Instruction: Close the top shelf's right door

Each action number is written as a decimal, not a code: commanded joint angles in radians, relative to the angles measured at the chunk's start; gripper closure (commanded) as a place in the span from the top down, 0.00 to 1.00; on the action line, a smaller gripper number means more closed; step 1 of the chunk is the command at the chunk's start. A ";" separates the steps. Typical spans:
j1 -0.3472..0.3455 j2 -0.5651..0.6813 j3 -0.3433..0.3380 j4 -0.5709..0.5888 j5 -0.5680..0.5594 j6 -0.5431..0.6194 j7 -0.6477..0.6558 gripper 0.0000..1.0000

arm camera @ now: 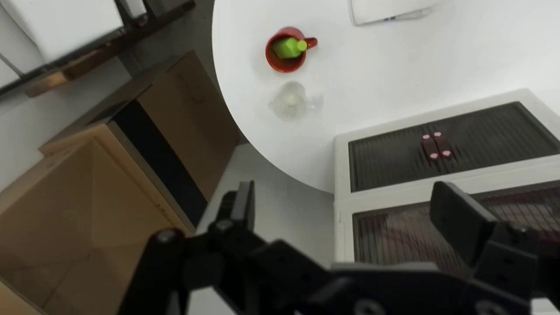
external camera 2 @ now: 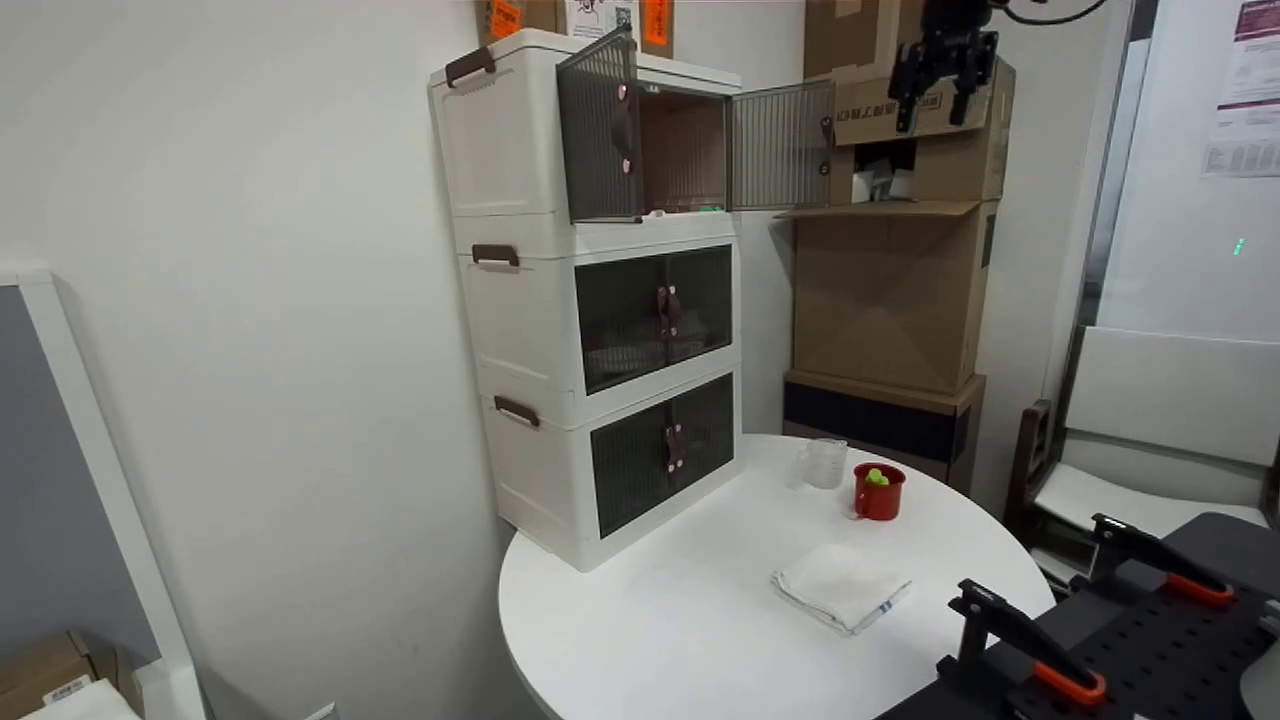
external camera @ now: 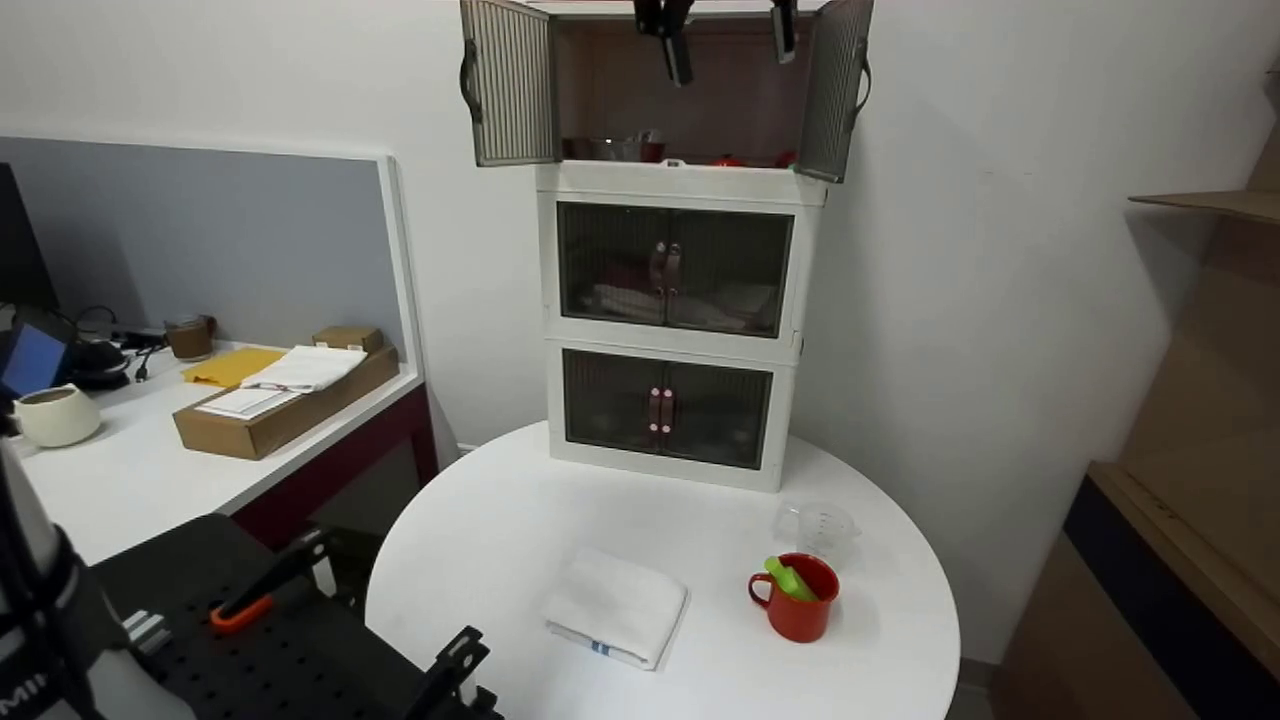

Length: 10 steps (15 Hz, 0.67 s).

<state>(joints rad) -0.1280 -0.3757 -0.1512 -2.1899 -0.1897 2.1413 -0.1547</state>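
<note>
The top shelf (external camera: 680,180) of the white cabinet has both ribbed grey doors swung open. The right door (external camera: 835,95) stands out to the right, with its dark handle on the outer edge; it also shows in an exterior view (external camera 2: 782,145). The left door (external camera: 515,90) stands open too and is also in an exterior view (external camera 2: 600,130). My gripper (external camera: 732,65) is open and empty, high in front of the top shelf and apart from both doors (external camera 2: 933,122). In the wrist view, the spread fingers (arm camera: 343,188) frame the lower shelves; the top doors are out of view.
The middle shelf (external camera: 675,265) and bottom shelf (external camera: 665,408) have shut doors. The round white table (external camera: 470,560) bears a red mug (external camera: 803,600), a clear measuring cup (external camera: 825,527) and a folded white cloth (external camera: 620,605). Cardboard boxes (external camera 2: 880,300) stand right of the cabinet.
</note>
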 commanded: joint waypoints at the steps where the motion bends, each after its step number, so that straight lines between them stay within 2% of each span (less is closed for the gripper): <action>1: 0.047 0.204 -0.046 0.256 0.122 -0.019 -0.160 1.00; 10: -0.005 0.528 -0.021 0.757 0.217 -0.104 -0.352 1.00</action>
<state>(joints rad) -0.1041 0.0259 -0.1788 -1.6297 -0.0225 2.0930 -0.4327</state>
